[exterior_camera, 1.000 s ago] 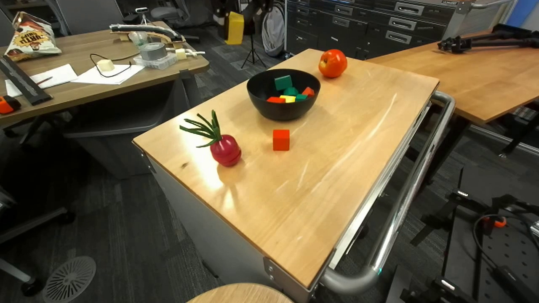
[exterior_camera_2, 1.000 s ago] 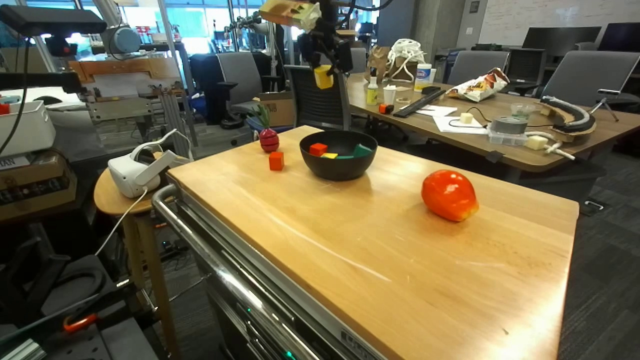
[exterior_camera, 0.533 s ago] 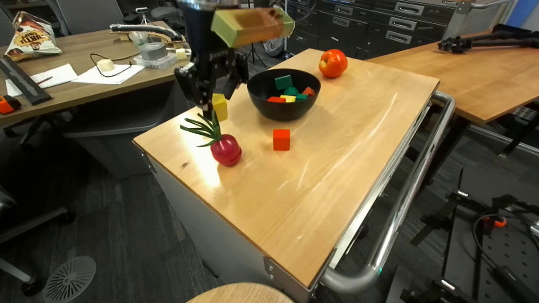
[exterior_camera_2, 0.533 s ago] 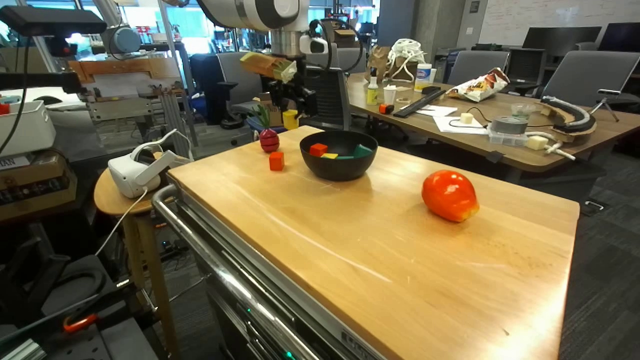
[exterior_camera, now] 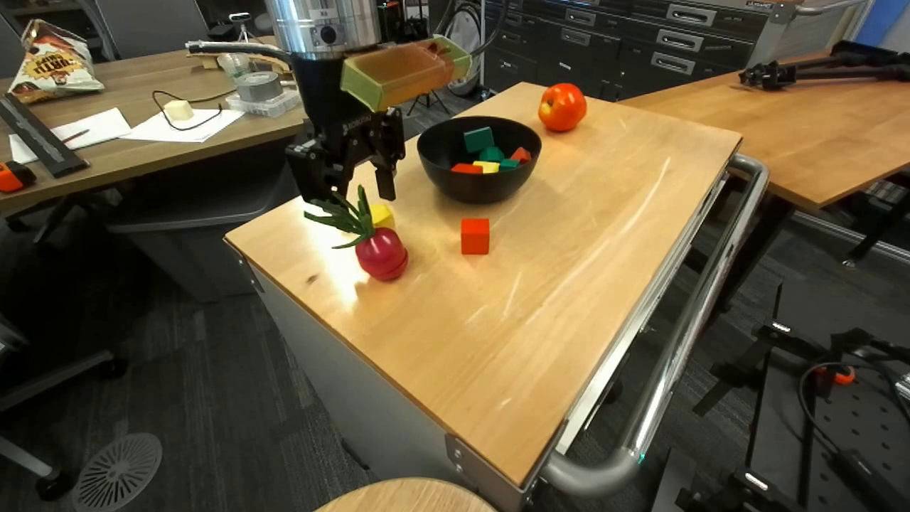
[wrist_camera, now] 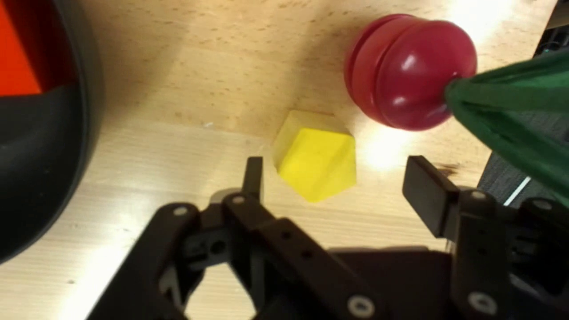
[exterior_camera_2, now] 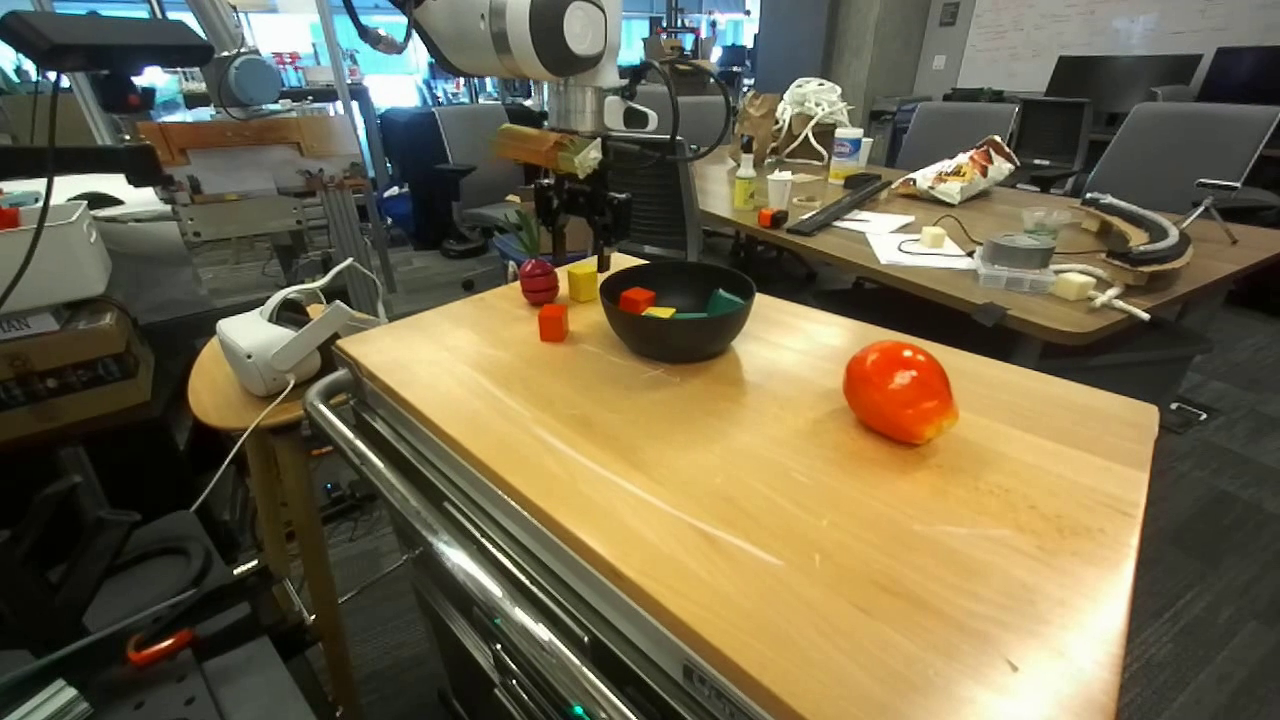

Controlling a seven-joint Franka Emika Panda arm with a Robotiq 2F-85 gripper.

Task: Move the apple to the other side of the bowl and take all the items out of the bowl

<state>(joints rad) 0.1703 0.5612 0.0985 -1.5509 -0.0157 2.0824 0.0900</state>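
- Hanging over the wooden tabletop [exterior_camera: 569, 284], the gripper [wrist_camera: 342, 186] has just let go: half a second ago the yellow block [wrist_camera: 318, 164] was up in its fingers, and now it sits on the wood below them.
- The jaws stand well apart, clamped on nothing; the wrist view shows wood on either side of the block.
- That block has landed between the bowl [exterior_camera: 478, 188] and the toy radish [exterior_camera_2: 539, 282], just beside the radish, with what looks like a thin strip of wood between them.
- I'd take it for one more piece out of the bowl; a red cube [exterior_camera_2: 553, 323] lies out nearby too.
- Plenty remains, though: a green block [exterior_camera: 478, 139] leans inside the bowl, among more green, red and yellow pieces.
- The apple [exterior_camera_2: 898, 390] hasn't shifted; it rests across the bowl from the radish. Whether that's the wanted side, I can't tell.
- Rising straight up seems wisest next, since the radish's green leaves [wrist_camera: 493, 93] lie close to one finger and could snag.
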